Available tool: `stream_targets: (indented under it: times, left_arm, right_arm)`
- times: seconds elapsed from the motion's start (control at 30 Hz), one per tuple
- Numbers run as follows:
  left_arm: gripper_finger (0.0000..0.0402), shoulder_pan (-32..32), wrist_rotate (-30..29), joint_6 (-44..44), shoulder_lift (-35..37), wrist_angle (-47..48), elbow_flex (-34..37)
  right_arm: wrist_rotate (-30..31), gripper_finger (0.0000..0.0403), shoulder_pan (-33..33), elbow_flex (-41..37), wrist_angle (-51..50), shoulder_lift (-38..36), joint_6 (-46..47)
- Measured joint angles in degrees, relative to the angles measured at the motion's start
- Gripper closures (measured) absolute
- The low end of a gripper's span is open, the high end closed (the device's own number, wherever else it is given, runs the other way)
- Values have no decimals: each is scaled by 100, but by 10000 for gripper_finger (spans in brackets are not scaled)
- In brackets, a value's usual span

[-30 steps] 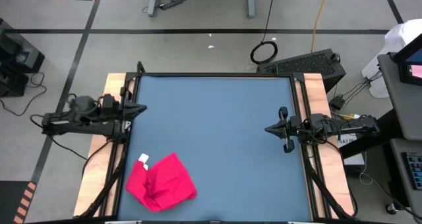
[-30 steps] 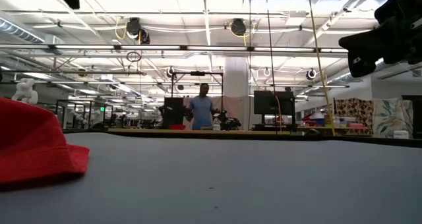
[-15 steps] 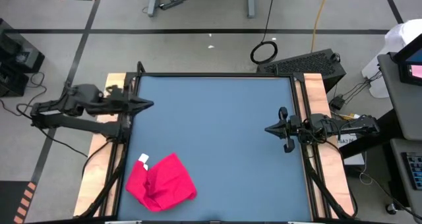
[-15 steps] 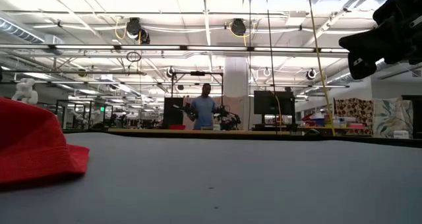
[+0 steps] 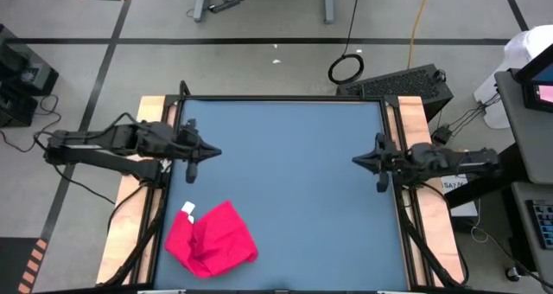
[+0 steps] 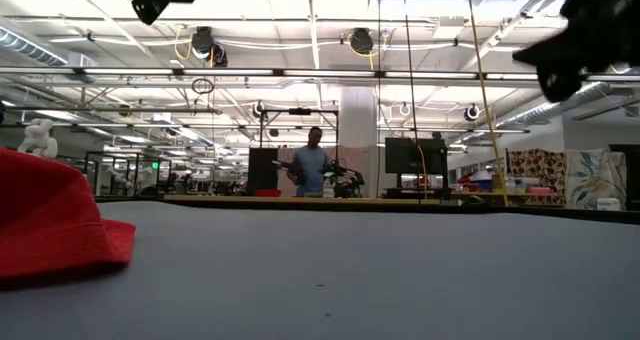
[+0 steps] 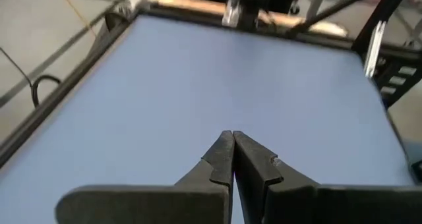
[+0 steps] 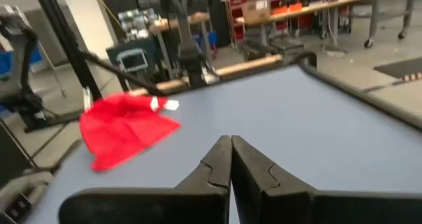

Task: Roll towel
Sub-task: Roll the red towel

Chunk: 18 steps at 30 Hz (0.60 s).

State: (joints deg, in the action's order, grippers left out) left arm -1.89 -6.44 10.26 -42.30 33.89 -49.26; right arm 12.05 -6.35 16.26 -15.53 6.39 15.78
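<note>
The towel [image 5: 211,239] is a pinkish-red cloth lying crumpled on the blue tabletop [image 5: 285,182] near its near left corner, a small white tag [image 5: 187,210] at its far left edge. It also shows in the low view [image 6: 50,220] and the right wrist view [image 8: 125,128]. My left gripper [image 5: 216,151] is shut, over the table's left part, well beyond the towel's far side. My right gripper [image 5: 356,161] is shut at the table's right edge. Neither holds anything.
Wooden side rails [image 5: 130,207] and dark frame bars run along the table's left and right edges. The blue surface between the two grippers and right of the towel is bare. A person [image 6: 312,165] stands far off in the room beyond the table.
My left gripper has gone from the table's left edge toward the right, out over the blue surface, and has tipped downward. My right arm has risen a little at the right edge and rolled slightly. The towel has stayed where it was.
</note>
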Motion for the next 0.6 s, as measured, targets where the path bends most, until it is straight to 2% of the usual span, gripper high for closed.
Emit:
stream_targets:
  times: [0.2, 0.37, 0.5, 0.6]
  left_arm:
    - [388, -2, 25, 64, -76, -26, 1]
    - [388, -175, 444, 158, -85, -1, 1]
    - [384, -416, 452, 583, -193, 65, -1]
    - [359, -689, 508, 1183, -379, 448, -1]
  right_arm:
    - [-2, 403, 0, 1675, -983, 897, -99]
    - [-6, 403, -2, 2876, -1288, 1788, -429]
    - [-32, 403, 0, 3365, -1257, 2455, -1062]
    - [-40, 403, -2, 3392, -1178, 2849, -1436]
